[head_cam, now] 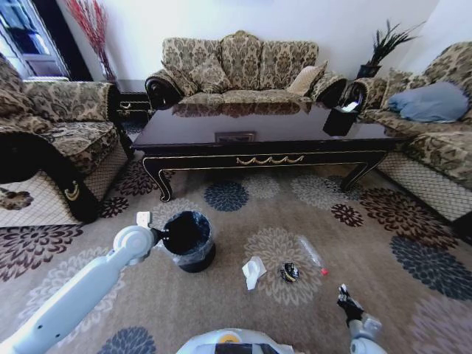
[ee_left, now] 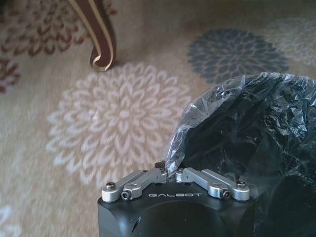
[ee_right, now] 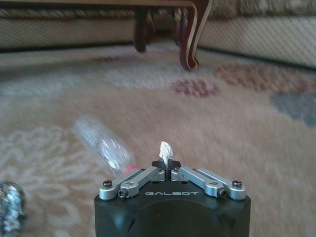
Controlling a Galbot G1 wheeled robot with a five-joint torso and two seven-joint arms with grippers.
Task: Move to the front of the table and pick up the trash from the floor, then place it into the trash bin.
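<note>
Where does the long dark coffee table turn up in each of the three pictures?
Head view: the table spans the middle, before the sofa.
Left wrist view: one curved leg, beyond the trash bin.
Right wrist view: curved legs, beyond the clear bottle.
Shared landmark: the flowered carpet.

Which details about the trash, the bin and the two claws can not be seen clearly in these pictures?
- Trash bin: its inside is dark in the head view; the liner veils it in the left wrist view.
- Left claw: shut on the liner edge; the fingertips are hidden under the plastic.
- Right claw: shut on a white scrap, too small to identify.
- Clear bottle: blurred.
- Dark piece: too small; cut by the frame edge in the right wrist view.
</note>
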